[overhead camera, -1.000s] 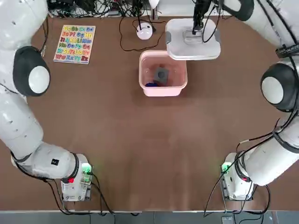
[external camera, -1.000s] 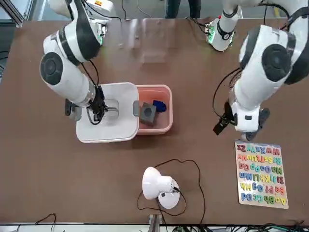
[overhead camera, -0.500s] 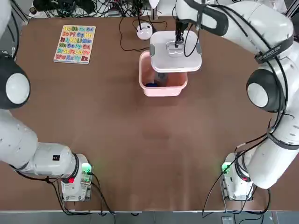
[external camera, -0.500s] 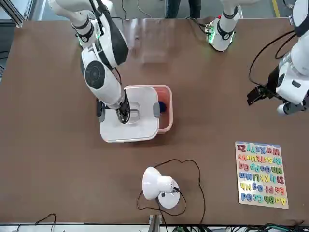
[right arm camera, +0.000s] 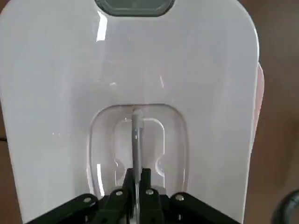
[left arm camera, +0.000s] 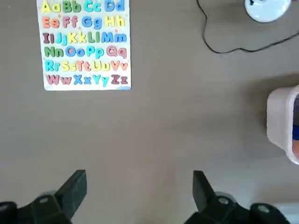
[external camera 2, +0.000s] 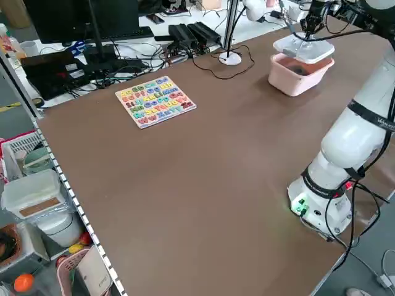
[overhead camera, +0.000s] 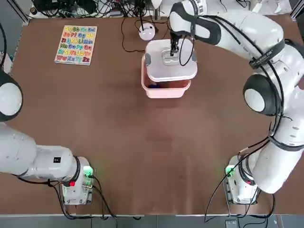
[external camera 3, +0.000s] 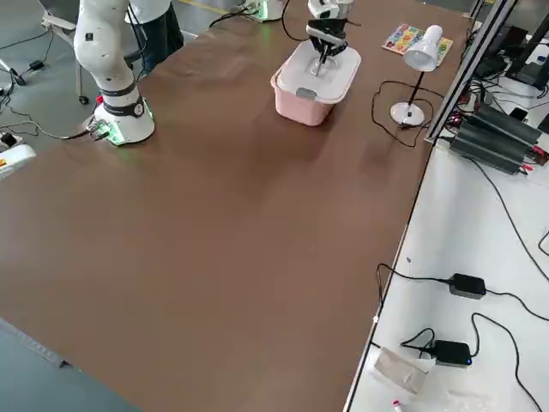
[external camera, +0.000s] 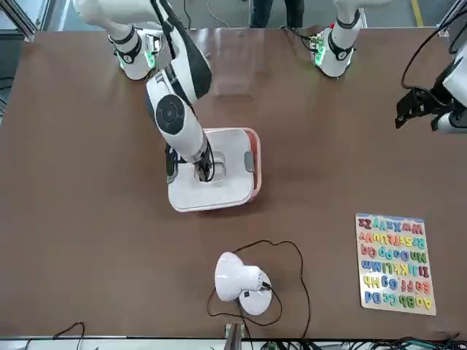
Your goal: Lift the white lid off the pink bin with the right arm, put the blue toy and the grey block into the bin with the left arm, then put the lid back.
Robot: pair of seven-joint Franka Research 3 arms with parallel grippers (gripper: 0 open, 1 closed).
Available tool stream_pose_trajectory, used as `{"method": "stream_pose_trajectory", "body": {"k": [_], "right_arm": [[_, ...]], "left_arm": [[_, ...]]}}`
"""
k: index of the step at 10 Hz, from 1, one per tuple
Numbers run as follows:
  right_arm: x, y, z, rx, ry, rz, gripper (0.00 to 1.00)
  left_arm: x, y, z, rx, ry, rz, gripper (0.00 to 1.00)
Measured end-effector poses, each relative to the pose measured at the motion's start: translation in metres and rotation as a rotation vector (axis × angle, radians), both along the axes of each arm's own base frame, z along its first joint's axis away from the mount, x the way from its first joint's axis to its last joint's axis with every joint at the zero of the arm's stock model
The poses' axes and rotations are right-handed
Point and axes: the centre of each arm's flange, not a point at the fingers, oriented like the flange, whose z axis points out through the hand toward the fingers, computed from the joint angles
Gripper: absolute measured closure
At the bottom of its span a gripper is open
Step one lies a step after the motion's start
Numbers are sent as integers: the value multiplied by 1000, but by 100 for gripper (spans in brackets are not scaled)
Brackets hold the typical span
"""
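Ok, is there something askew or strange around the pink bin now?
Yes: the white lid is offset on the pink bin. In the top view, the bin's near part is uncovered. The right end effector grips its handle, so placement is probably unfinished; nothing looks spilled.

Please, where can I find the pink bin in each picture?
Top view: upper middle, partly under the white lid.
Front view: centre, mostly behind the lid.
Left side view: upper right.
Right side view: top, right of middle, under the lid.
Left wrist view: right edge, cut off; pink bin.
Right wrist view: a sliver at right, beyond the lid.
Shared landmark: the lid, except in the left wrist view.
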Motion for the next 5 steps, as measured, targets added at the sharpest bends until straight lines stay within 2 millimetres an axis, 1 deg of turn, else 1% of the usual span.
{"method": "stream_pose_trajectory", "body": {"k": [1,3,5], "right_arm": [[-3,6,-9,-8,8,-4,93],[-8,18,-24,-13,10,2,93],[-14,27,-28,-13,7,-7,93]], "left_arm": [[2,1,-4,0,8,5,0],[10,9,-16,1,26,21,0],[16,11,-20,0,30,24,0]]}}
